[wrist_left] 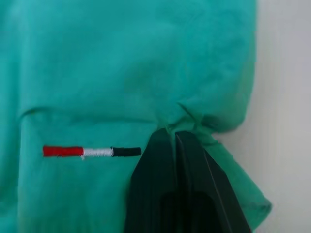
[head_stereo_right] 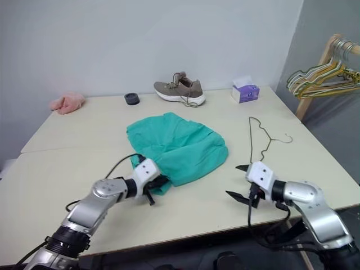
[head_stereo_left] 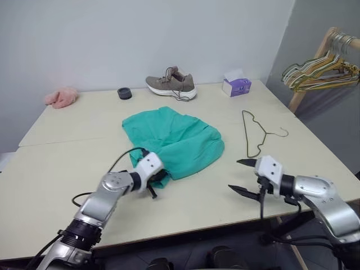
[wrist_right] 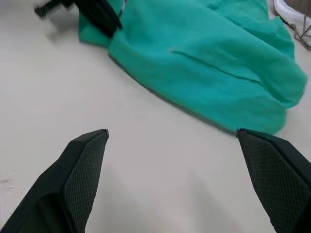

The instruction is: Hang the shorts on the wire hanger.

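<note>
Left claw [wrist_left: 176,138]: pinching a fold at the shorts' [head_stereo_left: 174,138] near edge.
Right claw [head_stereo_left: 241,175]: spread, above bare worktop [head_stereo_left: 67,163].
Wire hanger [head_stereo_left: 254,132]: flat, beside shorts.

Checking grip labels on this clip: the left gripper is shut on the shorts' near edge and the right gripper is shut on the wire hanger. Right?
Not quite. The left gripper is shut on the shorts, but the right gripper is open over bare table, as the right wrist view shows. The wire hanger lies untouched on the table beyond it.
</note>
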You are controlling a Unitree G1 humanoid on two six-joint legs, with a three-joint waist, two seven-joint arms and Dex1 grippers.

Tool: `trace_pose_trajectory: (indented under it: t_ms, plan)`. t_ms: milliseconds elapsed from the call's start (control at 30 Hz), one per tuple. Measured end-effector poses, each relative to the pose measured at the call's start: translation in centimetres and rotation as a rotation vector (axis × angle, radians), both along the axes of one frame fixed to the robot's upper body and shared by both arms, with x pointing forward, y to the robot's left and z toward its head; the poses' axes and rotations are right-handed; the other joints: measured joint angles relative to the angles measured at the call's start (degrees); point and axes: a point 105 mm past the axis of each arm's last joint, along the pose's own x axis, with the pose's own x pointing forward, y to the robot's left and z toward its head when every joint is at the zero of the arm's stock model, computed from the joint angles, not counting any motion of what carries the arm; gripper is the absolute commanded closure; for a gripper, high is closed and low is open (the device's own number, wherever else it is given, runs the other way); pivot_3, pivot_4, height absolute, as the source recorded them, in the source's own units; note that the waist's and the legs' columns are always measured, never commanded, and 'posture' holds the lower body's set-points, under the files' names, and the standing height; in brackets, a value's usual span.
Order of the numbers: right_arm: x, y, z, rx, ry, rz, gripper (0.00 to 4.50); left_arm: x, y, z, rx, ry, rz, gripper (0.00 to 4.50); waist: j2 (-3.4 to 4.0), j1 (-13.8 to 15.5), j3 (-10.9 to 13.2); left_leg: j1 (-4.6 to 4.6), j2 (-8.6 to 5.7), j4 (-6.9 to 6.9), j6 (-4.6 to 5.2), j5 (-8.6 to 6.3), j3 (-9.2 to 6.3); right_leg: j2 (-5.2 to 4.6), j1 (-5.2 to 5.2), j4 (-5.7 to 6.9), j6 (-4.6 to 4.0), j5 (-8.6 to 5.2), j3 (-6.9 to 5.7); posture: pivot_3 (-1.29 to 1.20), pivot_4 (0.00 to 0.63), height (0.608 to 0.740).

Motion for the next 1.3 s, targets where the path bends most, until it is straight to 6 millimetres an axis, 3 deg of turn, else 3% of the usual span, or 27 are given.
trace_pose_trajectory:
  t_ms: [167,267,400,600,700,933,1067,1200,1300]
  plan:
    - [3.1,2.2,-1.4,-0.062,-0.068,-0.035,0.00,2.1,3.6,5.0,-0.050,-0.123,0.112,4.44,-0.07,0.10,0.05,-0.04,-0.05,-0.03,-0.01,0.00,-0.03,-0.31,-0.04,0.00,-0.01,0.00,0.00,-0.13,0.000,0.740]
    - [4.5,3.8,-2.2,-0.101,-0.105,-0.035,0.00,2.6,4.4,6.9,-0.094,-0.156,0.133,4.44,-0.07,0.10,0.05,-0.06,-0.08,-0.04,-0.03,-0.01,-0.07,-0.37,-0.04,0.00,-0.02,0.01,0.01,-0.12,0.000,0.740]
    - [6.3,5.9,-3.3,-0.164,-0.170,-0.048,0.00,2.8,4.8,8.3,-0.127,-0.171,0.139,4.44,-0.07,0.08,0.05,-0.06,-0.10,-0.03,-0.05,-0.01,-0.13,-0.38,-0.05,0.07,-0.03,0.01,0.02,-0.11,0.000,0.740]
    - [8.7,6.9,-3.5,-0.205,-0.235,-0.099,0.00,2.8,5.9,9.7,-0.131,-0.202,0.158,4.44,-0.07,0.04,0.05,-0.05,-0.11,-0.02,-0.05,-0.01,-0.18,-0.38,-0.06,0.13,-0.27,0.15,0.01,-0.10,0.000,0.740]
    - [10.1,6.8,-2.9,-0.221,-0.288,-0.134,0.61,2.7,6.3,10.0,-0.123,-0.208,0.161,4.50,-0.07,0.04,0.05,-0.04,-0.11,-0.01,-0.05,-0.01,-0.18,-0.38,-0.06,0.16,-0.29,0.17,0.01,-0.09,0.000,0.740]
    - [11.4,5.9,-1.6,-0.218,-0.369,-0.149,3.02,2.2,7.1,9.4,-0.103,-0.190,0.176,4.50,-0.07,0.05,0.05,-0.05,-0.11,-0.03,-0.05,-0.01,-0.18,-0.38,-0.07,0.17,-0.32,0.18,0.01,-0.08,0.000,0.740]
    - [12.4,5.4,0.6,-0.219,-0.459,-0.140,4.47,2.3,7.2,9.5,-0.089,-0.213,0.179,4.50,-0.06,0.04,0.05,-0.05,-0.12,0.00,-0.05,-0.01,-0.18,-0.39,-0.07,0.19,-0.32,0.19,0.02,-0.08,0.000,0.740]
    - [13.6,4.3,5.2,-0.258,-0.637,-0.106,4.47,2.5,6.9,9.8,-0.072,-0.233,0.158,4.50,-0.05,0.04,0.06,-0.05,-0.13,-0.01,-0.04,-0.01,-0.17,-0.39,-0.08,0.20,-0.33,0.19,0.01,-0.09,0.000,0.740]
    - [13.3,3.1,8.3,-0.354,-0.794,-0.010,4.47,2.2,6.4,9.7,-0.066,-0.209,0.107,4.50,-0.05,0.11,0.06,-0.06,-0.14,-0.03,-0.04,-0.01,-0.17,-0.40,-0.07,0.17,-0.33,0.18,0.01,-0.09,0.000,0.740]
